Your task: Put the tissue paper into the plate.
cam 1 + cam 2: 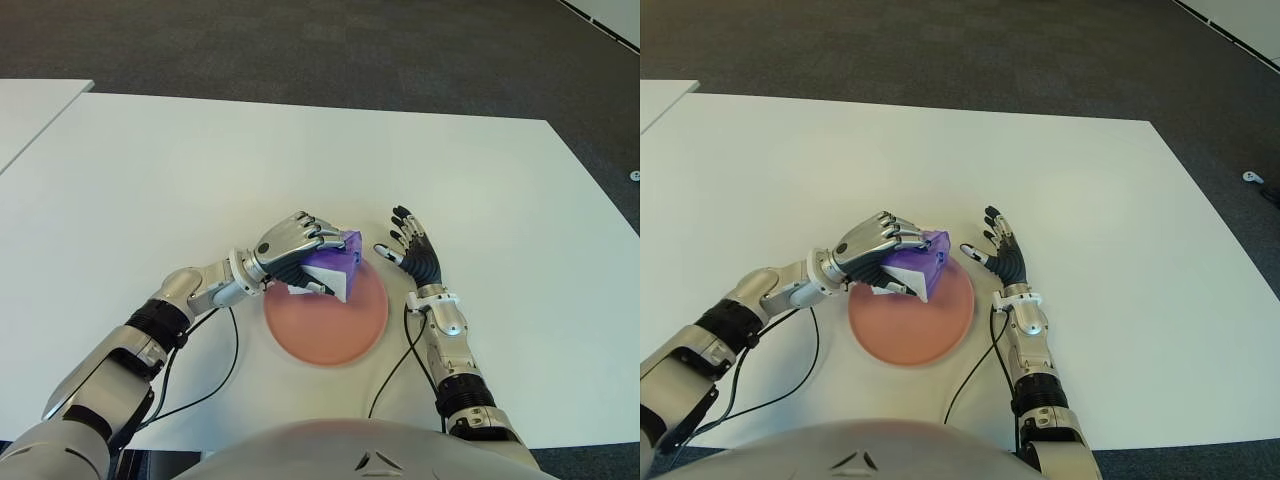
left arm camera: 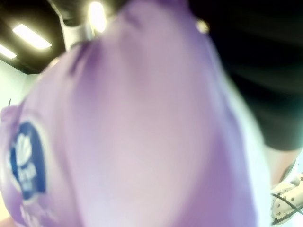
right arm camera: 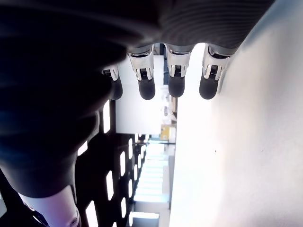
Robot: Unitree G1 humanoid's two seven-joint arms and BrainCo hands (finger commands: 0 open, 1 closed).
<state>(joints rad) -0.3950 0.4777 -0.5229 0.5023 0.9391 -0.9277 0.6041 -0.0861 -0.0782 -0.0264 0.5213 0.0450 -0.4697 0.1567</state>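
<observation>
Filling the left wrist camera is the purple tissue pack [image 2: 142,132], gripped in the left hand [image 1: 290,250], whose fingers curl over its top, above the far edge of the pink plate [image 1: 330,335] on the white table [image 1: 200,170]. Right hand [image 1: 415,252] shows just right of the plate, fingers spread, holding nothing.

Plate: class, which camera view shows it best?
The left eye view: the plate shows nearly whole, with the left hand holding the tissue pack over its rim. The right eye view is similar. Neither wrist view shows it.
</observation>
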